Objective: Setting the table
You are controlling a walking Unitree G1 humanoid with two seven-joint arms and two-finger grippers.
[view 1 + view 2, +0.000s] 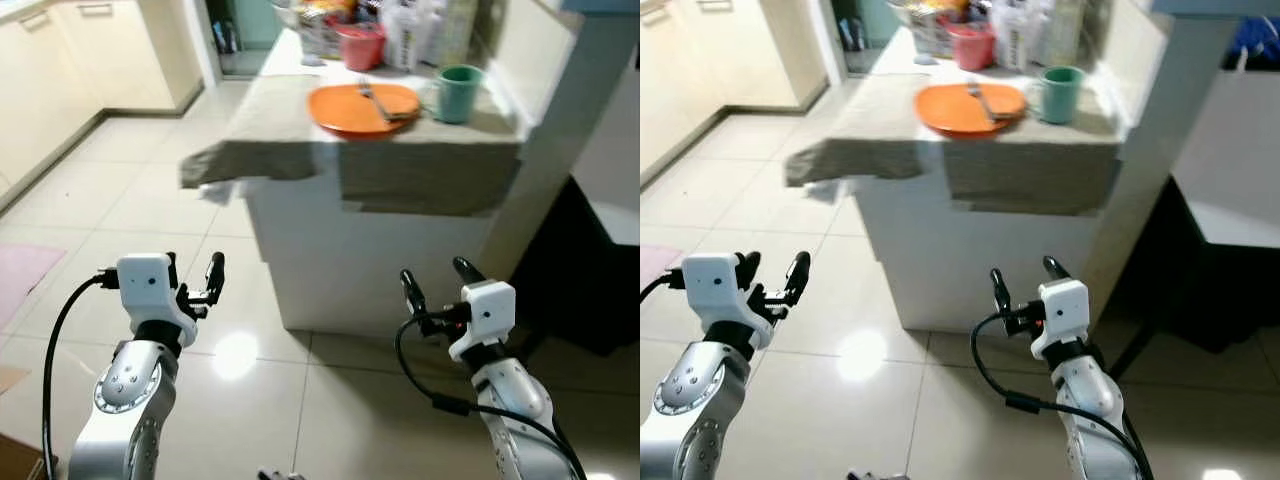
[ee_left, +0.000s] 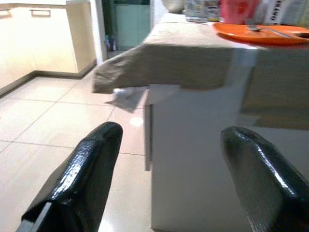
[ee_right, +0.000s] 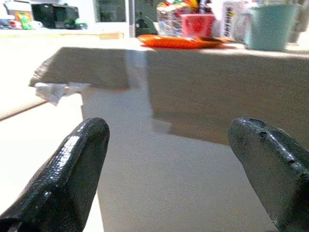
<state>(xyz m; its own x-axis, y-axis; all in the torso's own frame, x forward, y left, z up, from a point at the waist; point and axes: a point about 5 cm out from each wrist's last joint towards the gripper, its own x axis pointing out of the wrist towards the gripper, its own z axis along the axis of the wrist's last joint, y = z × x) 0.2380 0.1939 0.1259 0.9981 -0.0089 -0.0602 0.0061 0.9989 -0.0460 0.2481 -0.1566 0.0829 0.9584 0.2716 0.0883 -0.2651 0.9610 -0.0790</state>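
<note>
1. From the left eye, you see a white counter draped with a grey-beige cloth ahead. On the cloth lies a round orange plate with a metal fork across it, and a green mug stands just beside the plate on the right. Behind them is a red tub among other clutter. Your left gripper and right gripper both hang over the glossy tiled floor, well short of the counter.
2. From the right eye, you get the same layout, with a dark table to the counter's right.
3. From the left wrist, you see its fingers spread wide, holding nothing, aimed at the counter's side.
4. From the right wrist, its fingers are likewise wide apart and empty.
</note>
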